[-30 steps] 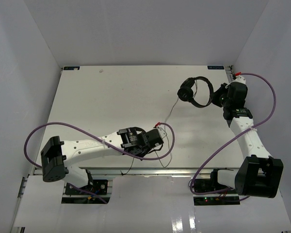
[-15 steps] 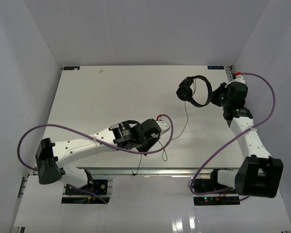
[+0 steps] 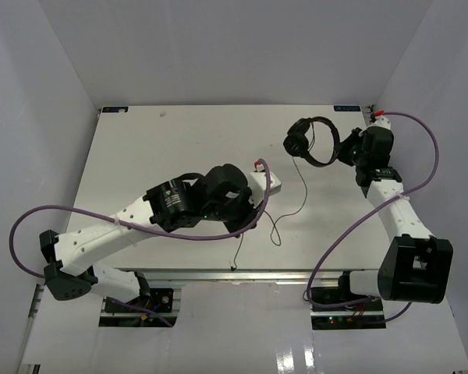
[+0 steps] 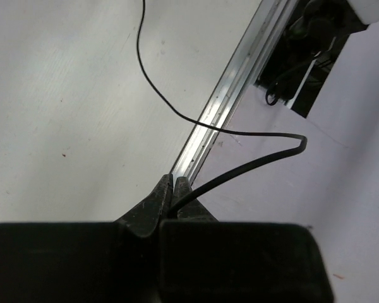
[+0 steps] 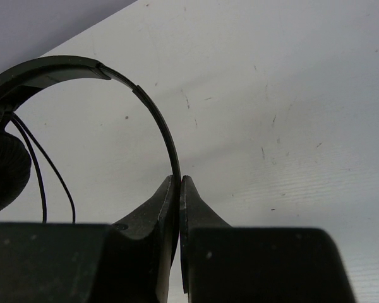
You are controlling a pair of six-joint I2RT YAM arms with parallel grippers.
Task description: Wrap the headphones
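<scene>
The black headphones [image 3: 313,141] are held up at the far right of the table. My right gripper [image 3: 345,153] is shut on their thin headband [image 5: 158,120]; its jaws [image 5: 179,180] pinch the band. One padded earcup [image 5: 1,170] shows at the left edge of the right wrist view. The thin black cable [image 3: 303,183] hangs from the earcup, loops over the table and runs to my left gripper [image 3: 254,210]. In the left wrist view that gripper [image 4: 174,180] is shut on the cable [image 4: 252,165], which bends back in a loop beyond the table's edge.
The white table [image 3: 164,156] has a metal rail [image 4: 234,82] along its near edge. White walls close in the left, back and right sides. Thick purple robot cables [image 3: 78,210] arc beside both arms. The cable's free end dangles near the front edge [image 3: 233,267].
My left arm has risen and swung up and away from the near edge, carrying the cable with it. The cable's slack has shifted right. The right gripper and headphones have barely moved.
</scene>
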